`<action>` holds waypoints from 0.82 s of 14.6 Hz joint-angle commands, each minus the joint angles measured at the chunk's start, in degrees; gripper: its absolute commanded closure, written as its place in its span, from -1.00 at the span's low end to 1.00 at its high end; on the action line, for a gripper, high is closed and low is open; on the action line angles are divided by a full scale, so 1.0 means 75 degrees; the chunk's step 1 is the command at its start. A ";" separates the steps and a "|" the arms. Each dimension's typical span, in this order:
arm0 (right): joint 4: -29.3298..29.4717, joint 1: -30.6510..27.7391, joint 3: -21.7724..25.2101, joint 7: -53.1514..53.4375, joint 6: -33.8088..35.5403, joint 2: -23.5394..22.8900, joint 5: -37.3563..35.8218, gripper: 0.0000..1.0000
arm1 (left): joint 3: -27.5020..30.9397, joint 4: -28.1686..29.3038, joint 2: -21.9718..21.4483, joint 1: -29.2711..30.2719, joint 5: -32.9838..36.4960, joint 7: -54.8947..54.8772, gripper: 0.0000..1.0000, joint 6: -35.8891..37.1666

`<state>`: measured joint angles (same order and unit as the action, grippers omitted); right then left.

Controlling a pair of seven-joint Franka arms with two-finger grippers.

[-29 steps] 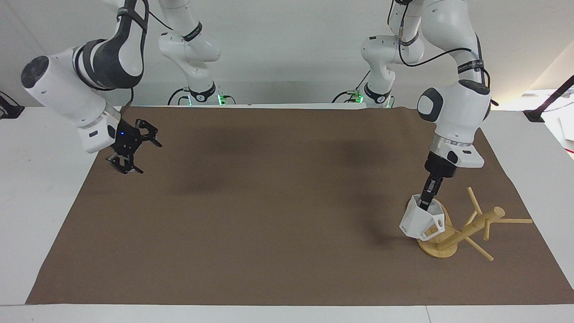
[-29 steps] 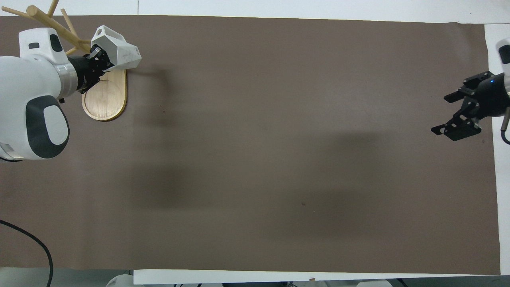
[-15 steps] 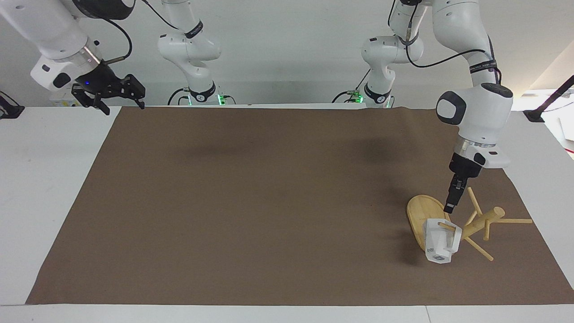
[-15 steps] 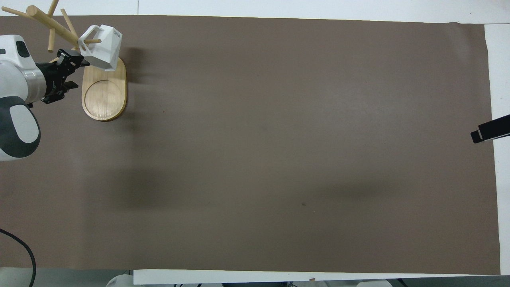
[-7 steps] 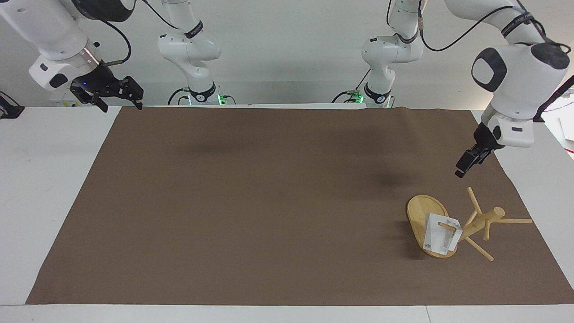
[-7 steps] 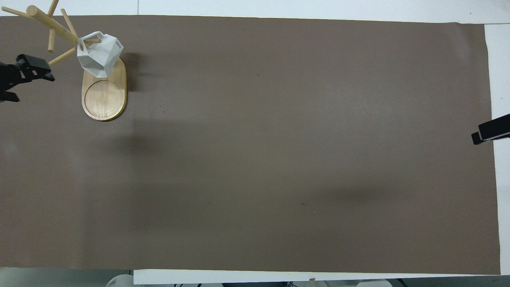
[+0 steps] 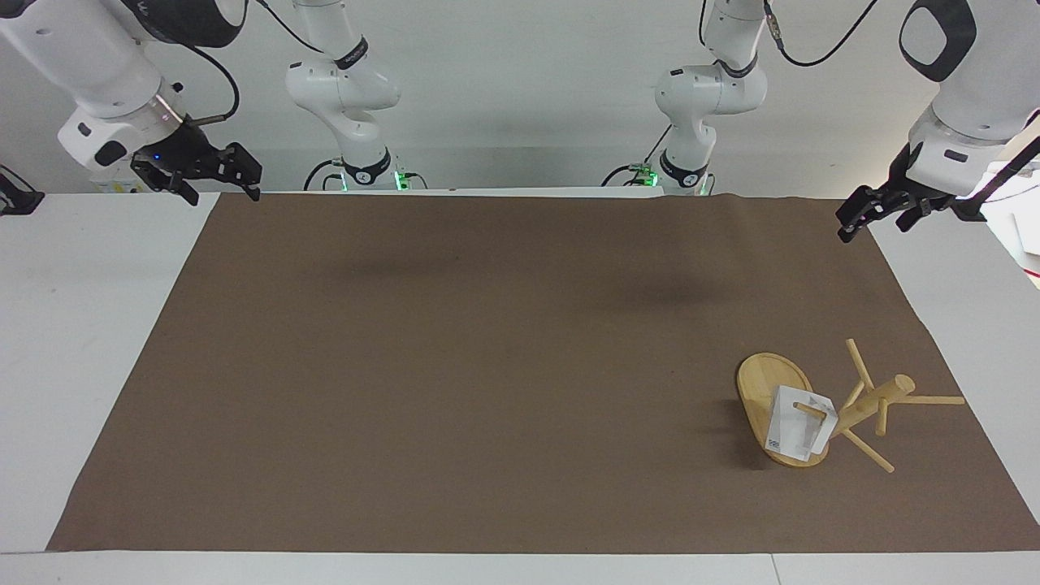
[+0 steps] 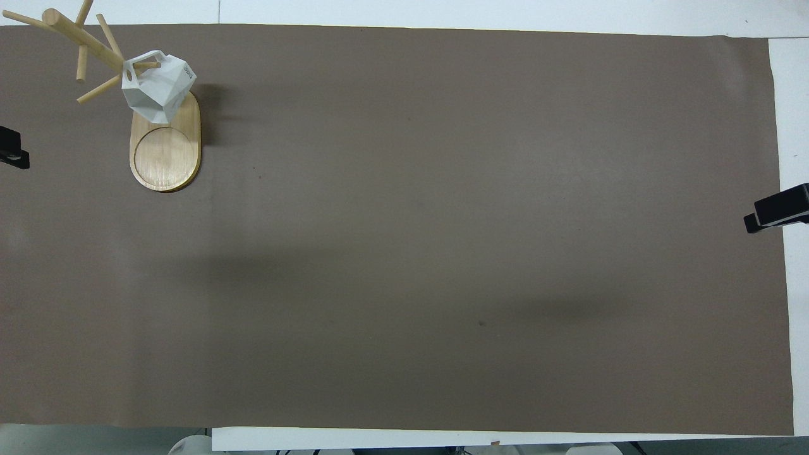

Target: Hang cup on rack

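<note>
The white faceted cup (image 7: 798,431) hangs by its handle on a low peg of the bamboo rack (image 7: 873,402), above the rack's oval base (image 7: 760,386). The rack stands toward the left arm's end of the table. In the overhead view the cup (image 8: 158,85) hangs over the end of the base (image 8: 165,155) farther from the robots. My left gripper (image 7: 873,226) is open and empty, raised near the mat's edge at the left arm's end, well apart from the rack. My right gripper (image 7: 225,195) is open and empty, raised over the mat's edge at the right arm's end.
A brown mat (image 7: 487,366) covers the table. Only the tips of the left gripper (image 8: 11,155) and the right gripper (image 8: 774,215) show at the sides of the overhead view.
My left gripper let go of the cup on the peg, then rose and drew back toward its base. The cup swung and settled hanging. My right gripper rose and now holds still.
</note>
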<state>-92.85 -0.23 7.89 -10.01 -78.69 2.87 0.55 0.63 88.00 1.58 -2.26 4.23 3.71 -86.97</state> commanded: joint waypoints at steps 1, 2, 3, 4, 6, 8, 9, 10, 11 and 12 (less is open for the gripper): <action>-0.0136 -0.0028 -0.0009 0.0081 0.0004 0.0122 -0.0132 -1.00 | -0.0025 -0.0049 0.0024 -0.0026 0.0139 -0.0178 -1.00 0.0147; -0.0136 -0.0028 -0.0009 0.0081 0.0004 0.0122 -0.0132 -1.00 | -0.0025 -0.0049 0.0024 -0.0026 0.0139 -0.0225 -1.00 0.0170; -0.0136 -0.0028 -0.0009 0.0069 0.0004 0.0122 -0.0132 -1.00 | -0.0037 -0.0049 0.0024 -0.0026 0.0139 -0.0237 -1.00 0.0182; -0.0136 -0.0028 -0.0009 0.0069 0.0004 0.0122 -0.0132 -1.00 | -0.0049 -0.0038 0.0024 -0.0038 0.0139 -0.0237 -1.00 0.0170; -0.0206 -0.0028 0.0003 0.0081 0.0004 0.0145 -0.0132 -1.00 | -0.0049 -0.0084 0.0047 -0.0073 0.0150 -0.0248 -1.00 0.0112; -0.0206 -0.0028 -0.0009 0.0069 0.0004 0.0145 -0.0132 -1.00 | -0.0037 -0.0084 0.0048 -0.0050 0.0127 -0.0214 -1.00 0.0018; -0.0206 -0.0016 -0.0009 0.0058 0.0004 0.0145 -0.0120 -1.00 | -0.0037 -0.0096 0.0036 -0.0003 0.0034 -0.0213 -1.00 0.0111; -0.0206 0.0019 -0.0009 0.0058 0.0004 0.0145 -0.0120 -1.00 | 0.0021 -0.0131 0.0036 0.0009 -0.0187 -0.0213 -1.00 0.0297; -0.0206 0.0042 -0.0009 0.0058 0.0004 0.0145 -0.0120 -1.00 | 0.0056 -0.0201 0.0047 0.0020 -0.0387 -0.0213 -1.00 0.0462; -0.0206 0.0043 -0.0009 0.0058 0.0004 0.0145 -0.0120 -1.00 | 0.0057 -0.0236 0.0048 0.0021 -0.0400 -0.0225 -1.00 0.0521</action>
<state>-93.14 -0.17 7.94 -10.01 -78.69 2.87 0.55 0.75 87.85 1.73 -2.48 2.70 2.64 -85.66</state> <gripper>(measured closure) 0.000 0.000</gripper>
